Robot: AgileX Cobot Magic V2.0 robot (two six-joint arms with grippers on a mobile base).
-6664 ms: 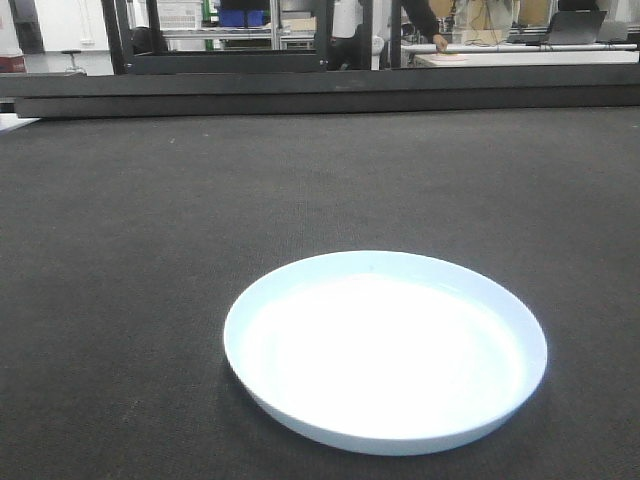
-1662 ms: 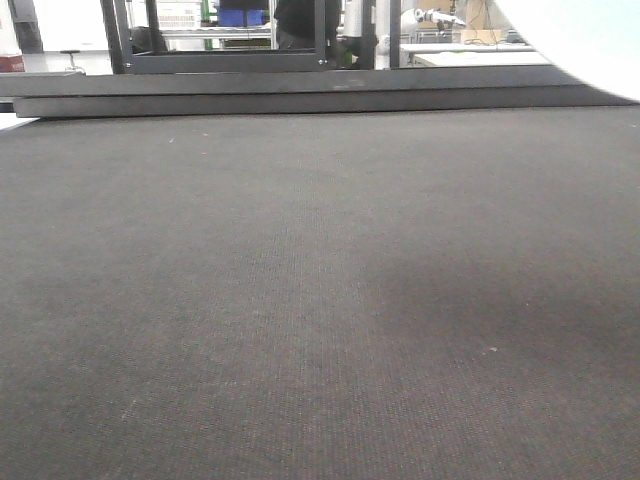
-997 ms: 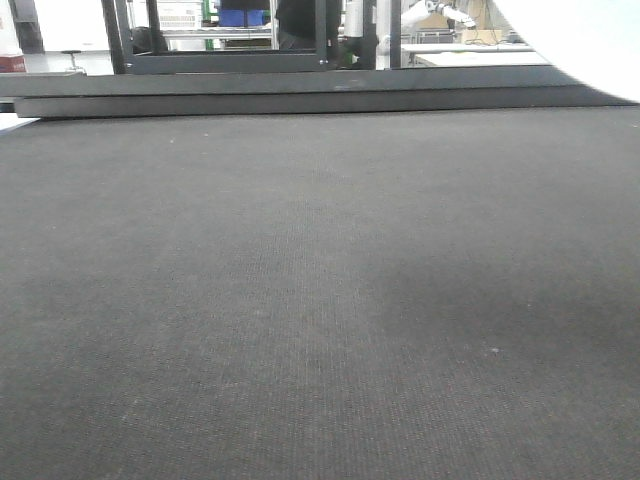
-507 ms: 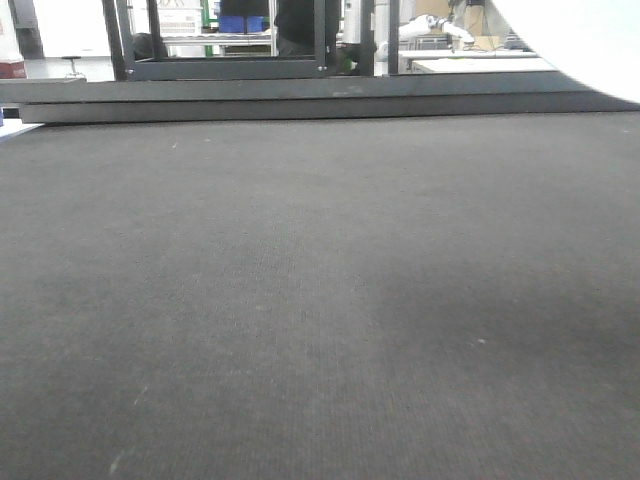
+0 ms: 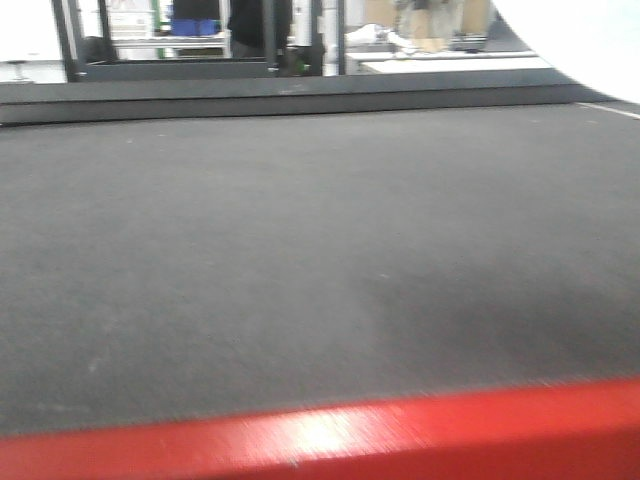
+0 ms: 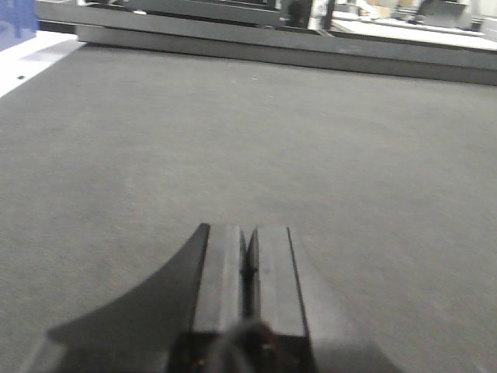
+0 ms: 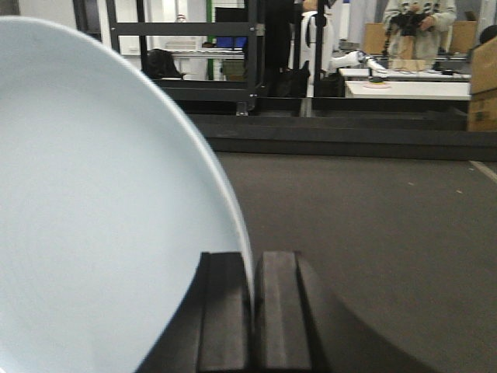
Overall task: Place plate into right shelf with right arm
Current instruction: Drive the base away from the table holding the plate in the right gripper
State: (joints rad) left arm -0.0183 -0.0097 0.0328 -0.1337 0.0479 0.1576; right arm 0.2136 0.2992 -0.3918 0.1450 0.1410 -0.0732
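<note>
White plate (image 7: 101, 202) pinched only at rim by right end effector (image 7: 253, 307); narrow grip, may slip during carry. Left end effector (image 6: 248, 260) closed, empty.

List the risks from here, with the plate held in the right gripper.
The right gripper pinches the plate only at its thin rim, so the glossy plate may slip or swing. The plate hides the left half of the right wrist view, so its far edge could strike something unseen.

No legible txt/labels anywhere.
</note>
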